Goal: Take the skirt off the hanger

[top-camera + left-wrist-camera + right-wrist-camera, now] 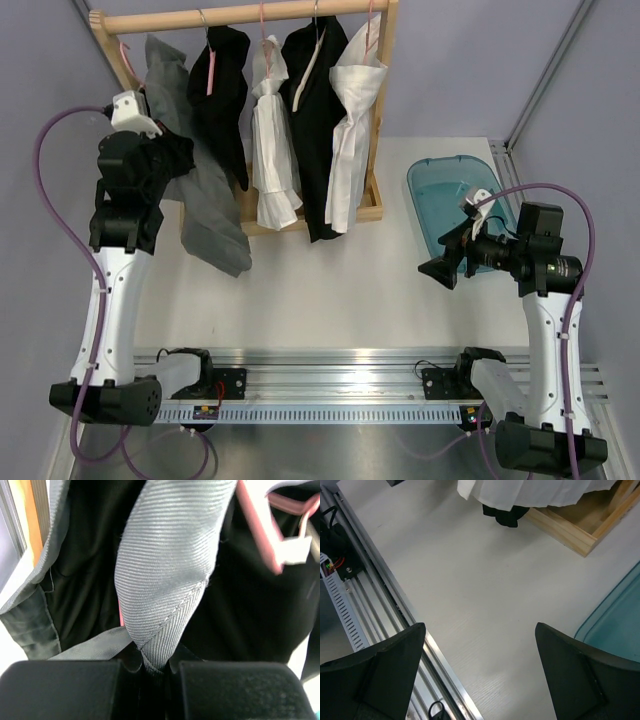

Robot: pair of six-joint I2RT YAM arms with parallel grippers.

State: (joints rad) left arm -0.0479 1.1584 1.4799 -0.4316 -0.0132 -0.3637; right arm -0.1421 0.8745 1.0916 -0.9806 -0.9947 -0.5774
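skirt: grey skirt [205,190] hangs at the left end of the wooden rack [250,12], its hem trailing below the rack's base
hanger: pink hanger [126,58] by the rack's left post, beside the skirt
left gripper [150,667]: at the rack's left side, jaws pinched together on a fold of the skirt
neighbours: black garment [222,90] just right of the skirt on the rack
right gripper [480,670]: well right of the rack, above the table [330,290], jaws wide apart, holding nothing
tray: blue tray [450,195] right of the rack
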